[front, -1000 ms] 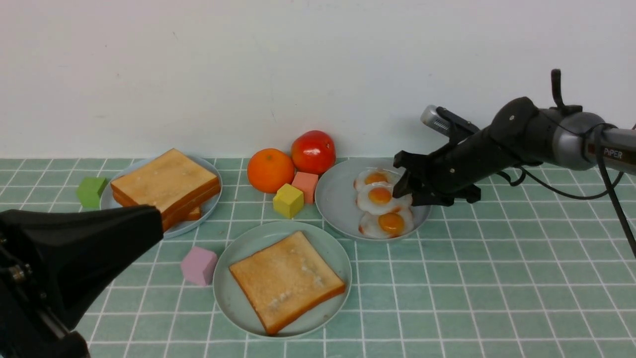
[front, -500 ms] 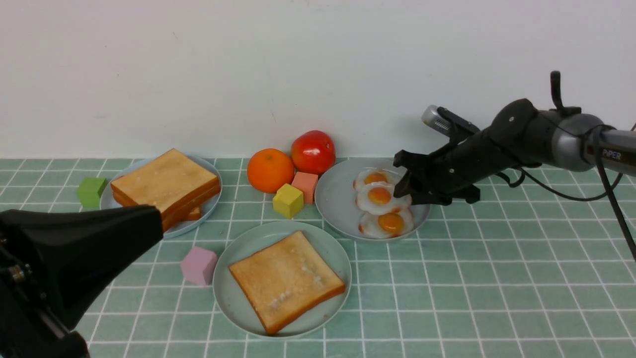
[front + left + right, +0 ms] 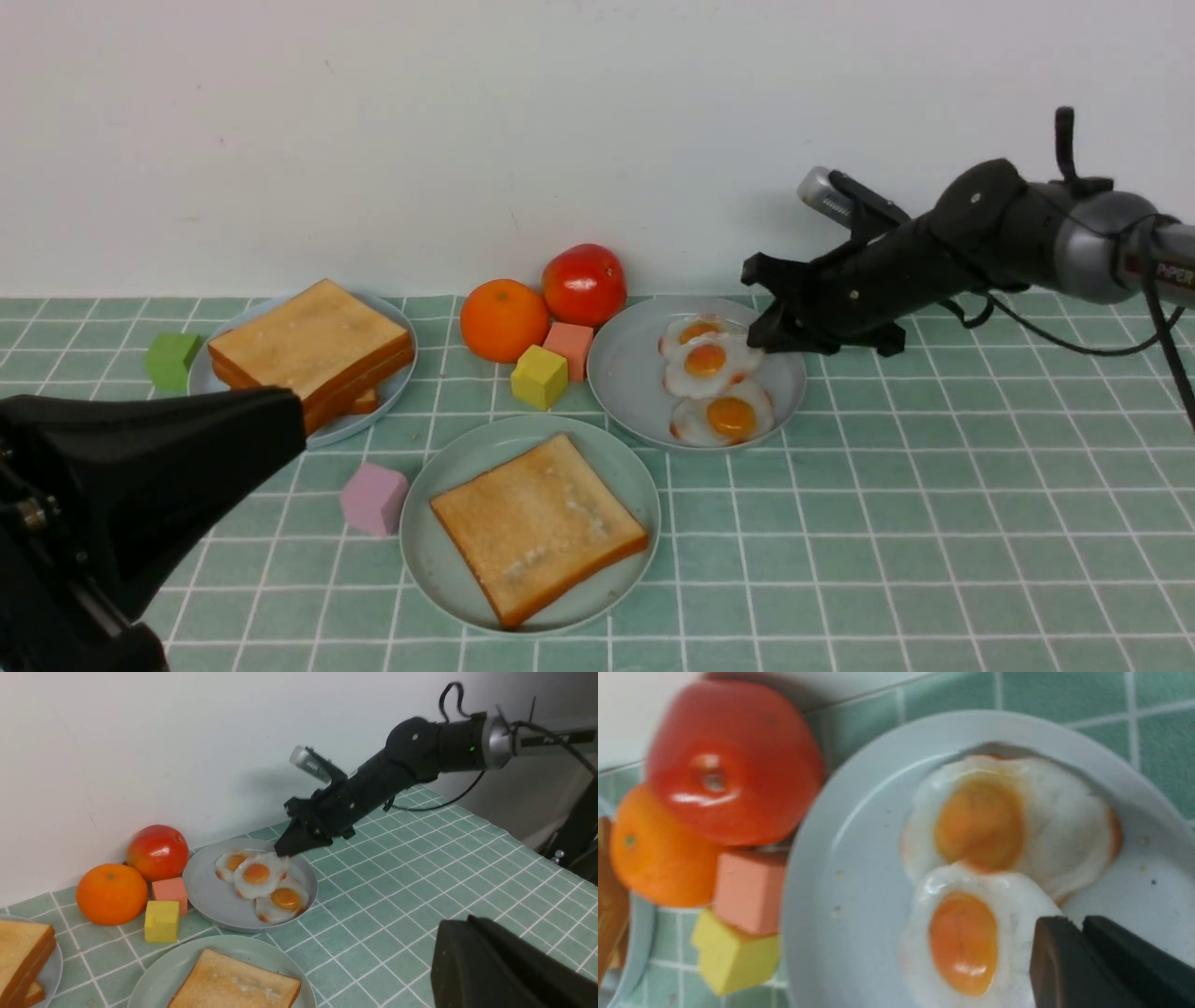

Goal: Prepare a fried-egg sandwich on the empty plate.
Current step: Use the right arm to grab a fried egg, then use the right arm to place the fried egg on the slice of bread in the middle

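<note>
Tiled table [image 3: 934,523], fingers [image 3: 1064,961] pinching orange-yolked fried egg [image 3: 966,942]

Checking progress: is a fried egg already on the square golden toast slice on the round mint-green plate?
No, the golden toast slice is bare; all three white fried eggs are over the pale grey-blue plate.

Front view: between the arms, facing 12 o'clock, whole table [image 3: 934,560] in sight. Left wrist view: high at 7 o'clock, facing 1 o'clock. Right wrist view: close over the middle fried egg [image 3: 966,942] — whose grey plate [image 3: 630,373] all three share.
</note>
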Available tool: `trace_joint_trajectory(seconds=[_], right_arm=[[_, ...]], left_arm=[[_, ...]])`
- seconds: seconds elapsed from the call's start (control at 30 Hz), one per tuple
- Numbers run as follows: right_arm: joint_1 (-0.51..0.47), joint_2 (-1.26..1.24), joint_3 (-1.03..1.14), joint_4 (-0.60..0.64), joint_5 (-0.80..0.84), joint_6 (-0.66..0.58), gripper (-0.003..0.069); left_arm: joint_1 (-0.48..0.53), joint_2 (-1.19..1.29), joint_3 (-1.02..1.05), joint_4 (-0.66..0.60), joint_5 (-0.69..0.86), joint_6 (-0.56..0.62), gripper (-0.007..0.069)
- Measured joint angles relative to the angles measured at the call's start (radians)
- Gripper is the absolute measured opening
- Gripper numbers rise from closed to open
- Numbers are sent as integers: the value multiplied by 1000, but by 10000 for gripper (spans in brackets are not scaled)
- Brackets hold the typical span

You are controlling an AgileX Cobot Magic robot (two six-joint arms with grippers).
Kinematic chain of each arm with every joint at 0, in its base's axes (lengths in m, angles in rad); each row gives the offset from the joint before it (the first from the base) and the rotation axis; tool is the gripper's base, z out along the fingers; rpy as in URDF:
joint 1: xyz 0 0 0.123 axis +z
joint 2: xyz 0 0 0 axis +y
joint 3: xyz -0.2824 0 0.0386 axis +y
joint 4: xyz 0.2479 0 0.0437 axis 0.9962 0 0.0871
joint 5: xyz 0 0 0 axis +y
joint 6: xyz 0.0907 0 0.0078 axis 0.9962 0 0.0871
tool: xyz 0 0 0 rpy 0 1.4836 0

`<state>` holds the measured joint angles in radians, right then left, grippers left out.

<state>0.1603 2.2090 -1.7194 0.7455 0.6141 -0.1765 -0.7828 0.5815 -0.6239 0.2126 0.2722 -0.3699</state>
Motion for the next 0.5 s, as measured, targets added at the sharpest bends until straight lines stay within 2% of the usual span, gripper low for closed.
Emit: trace_joint_trajectory(seconds=[0.13,0.3,0.5], right_arm=[[0,-55,0,-6,40,-44,46],[0,-172,0,-9,176,-96,46],[42,-268,69,53,294,-168,46]], left_arm=[[0,0,0,3,32,0,-10],[0,0,0,46,116,0,-10],[0,0,0,112,197,0,-10]])
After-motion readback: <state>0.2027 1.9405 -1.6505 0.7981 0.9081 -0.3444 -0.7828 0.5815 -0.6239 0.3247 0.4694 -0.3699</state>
